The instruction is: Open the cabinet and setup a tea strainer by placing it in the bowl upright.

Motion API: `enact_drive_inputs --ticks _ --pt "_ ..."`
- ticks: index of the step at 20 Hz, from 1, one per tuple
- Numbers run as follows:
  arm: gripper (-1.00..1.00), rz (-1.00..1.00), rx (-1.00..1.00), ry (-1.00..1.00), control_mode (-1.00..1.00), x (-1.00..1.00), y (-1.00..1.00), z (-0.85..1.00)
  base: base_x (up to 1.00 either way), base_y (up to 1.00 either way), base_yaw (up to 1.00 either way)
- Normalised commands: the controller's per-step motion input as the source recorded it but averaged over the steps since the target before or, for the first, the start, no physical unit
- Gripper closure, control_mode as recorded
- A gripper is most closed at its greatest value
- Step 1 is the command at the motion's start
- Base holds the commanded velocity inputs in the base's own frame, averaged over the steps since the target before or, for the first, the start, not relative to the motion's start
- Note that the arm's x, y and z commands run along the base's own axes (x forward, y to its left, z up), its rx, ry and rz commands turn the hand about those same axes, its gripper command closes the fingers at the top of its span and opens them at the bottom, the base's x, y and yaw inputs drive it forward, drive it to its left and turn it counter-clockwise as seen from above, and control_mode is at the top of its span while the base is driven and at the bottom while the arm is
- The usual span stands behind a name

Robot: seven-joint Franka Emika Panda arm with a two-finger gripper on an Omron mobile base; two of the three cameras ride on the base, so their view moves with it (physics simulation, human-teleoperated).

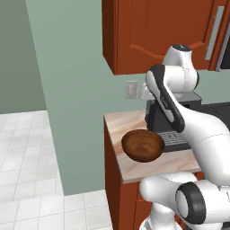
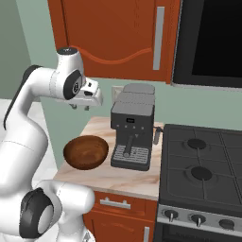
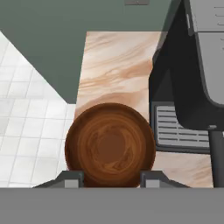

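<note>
The reddish-brown wall cabinet (image 1: 152, 31) (image 2: 113, 28) hangs above the counter. Its arched door is shut, with the grey bar handle (image 1: 214, 33) (image 2: 159, 38) on its right side. Below it the dark brown wooden bowl (image 1: 143, 144) (image 2: 86, 151) (image 3: 110, 144) rests on the counter's left end with nothing inside. My gripper (image 2: 80, 107) (image 3: 111, 178) hovers well above the bowl, pointing down at it, open and holding nothing. The tea strainer is out of view.
A dark coffee machine (image 1: 168, 119) (image 2: 132, 130) (image 3: 188, 87) stands just right of the bowl. Further right are a black stove (image 2: 203, 165) and a dark microwave (image 2: 210, 40). The marble counter (image 1: 134, 168) (image 3: 118, 65) ends at its left edge above white floor tiles (image 1: 27, 152).
</note>
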Motion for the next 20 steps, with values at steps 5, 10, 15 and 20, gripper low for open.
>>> enact_drive_inputs --ticks 5,10,15,20 --pt "-1.00 0.06 -0.01 -0.06 -1.00 -0.11 0.00 0.08 0.00 0.00 0.00" --pt "-1.00 -0.09 -0.05 -0.21 -1.00 -0.26 -0.32 0.14 0.00 0.00 0.00" --pt "-1.00 -0.20 0.03 -0.24 -1.00 -0.09 -0.98 0.97 0.00 0.00 0.00" --pt "-1.00 -0.15 0.02 -0.16 -1.00 0.02 -1.00 1.00 0.00 0.00 0.00"
